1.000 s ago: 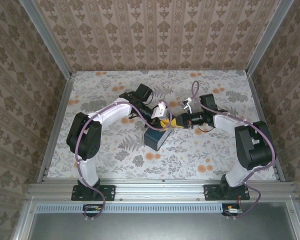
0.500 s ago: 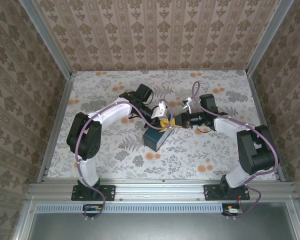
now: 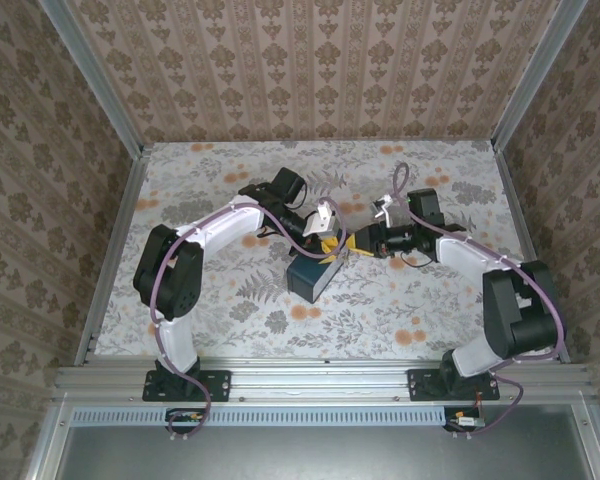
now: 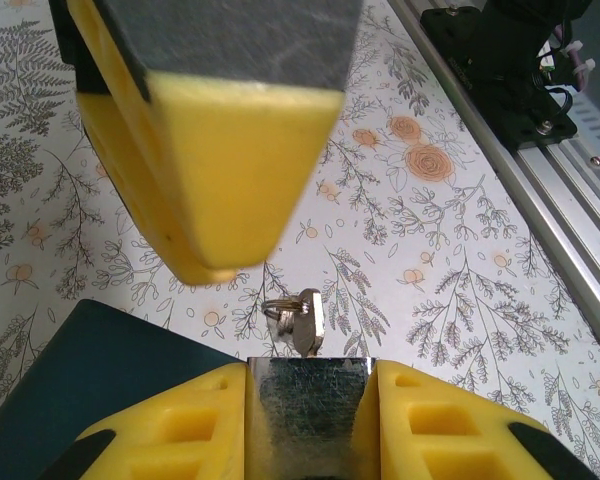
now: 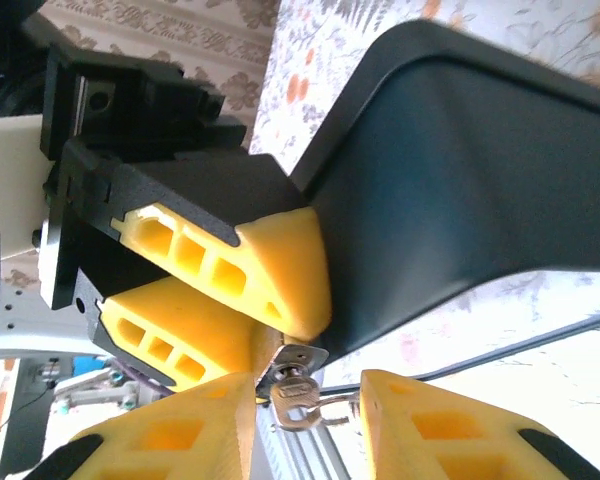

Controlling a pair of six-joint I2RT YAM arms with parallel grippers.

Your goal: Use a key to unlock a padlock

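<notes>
Left wrist view: the silver padlock is clamped between the left tool's yellow fingers, above a dark blue box on the floral desk. Its key, ring attached, sticks from the padlock's end with its long axis toward the right tool, whose fingers stand apart on either side of it, released.

Jaws of the right gripper now apart around the key, its arm slightly farther right.
</notes>
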